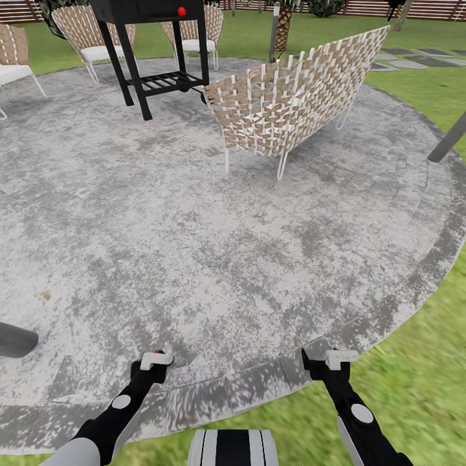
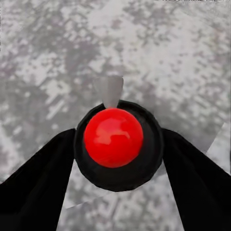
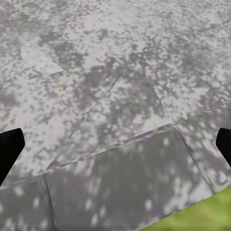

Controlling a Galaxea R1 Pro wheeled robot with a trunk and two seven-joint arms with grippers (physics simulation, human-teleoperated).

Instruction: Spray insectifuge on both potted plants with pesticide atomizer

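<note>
Both arms are hanging low over the near rim of the round grey patio (image 1: 194,259). Right gripper (image 3: 115,144) is sitting wide open, holding nothing, paving and a sliver of grass between its fingertips. Left gripper (image 2: 113,159) is showing the red-topped pesticide atomizer between dark fingers; can't tell how open it is. Woven chair (image 1: 291,97) and black grill (image 1: 155,45) are standing further back, lawn (image 1: 414,382) beyond.

Home garden, round patio (image 1: 194,246), woven chairs (image 1: 298,97), grill (image 1: 152,39), lawn (image 1: 421,388)
</note>
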